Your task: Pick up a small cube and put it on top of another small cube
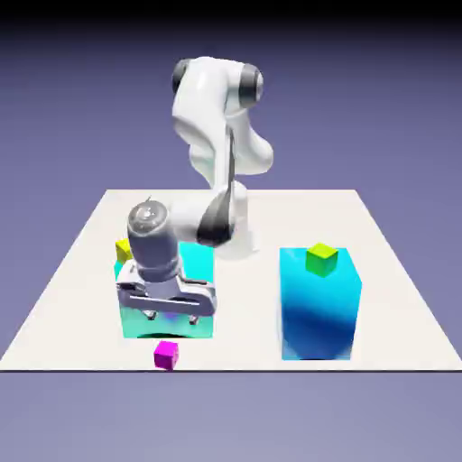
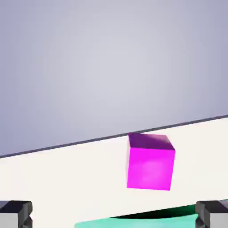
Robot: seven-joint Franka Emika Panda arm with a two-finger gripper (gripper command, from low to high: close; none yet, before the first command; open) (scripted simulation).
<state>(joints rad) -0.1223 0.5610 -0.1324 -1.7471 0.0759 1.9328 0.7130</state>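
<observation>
A plain blue-violet backdrop is surrounding a white table (image 1: 388, 262), and the light is fading to dark along the top of the exterior view.

The small cube (image 1: 165, 354), magenta on every side that shows, is sitting on the table close to its near edge, toward the exterior view's left. It is lying just in front of a big cyan block (image 1: 200, 327), apart from it, and nothing is touching it. In the hand view the small cube (image 2: 149, 163) is standing on the white surface just short of the table's edge, right of the middle, with the backdrop filling everything beyond.

The gripper (image 1: 169, 316) is hanging over the big cyan block, behind and above the small cube, with its jaws standing wide apart and nothing between them. Its grey fingertips (image 2: 16, 213) are showing at the two bottom corners of the hand view, well to either side of the cube, and a strip of the block's teal top (image 2: 133, 221) is lying between them at the bottom edge.

Behind the hand, a small yellow cube (image 1: 124, 250) is peeking out at the block's far left corner. Well apart, on the exterior view's right, a taller cyan block (image 1: 318, 311) is carrying a yellow-green cube (image 1: 321, 259) on its top.
</observation>
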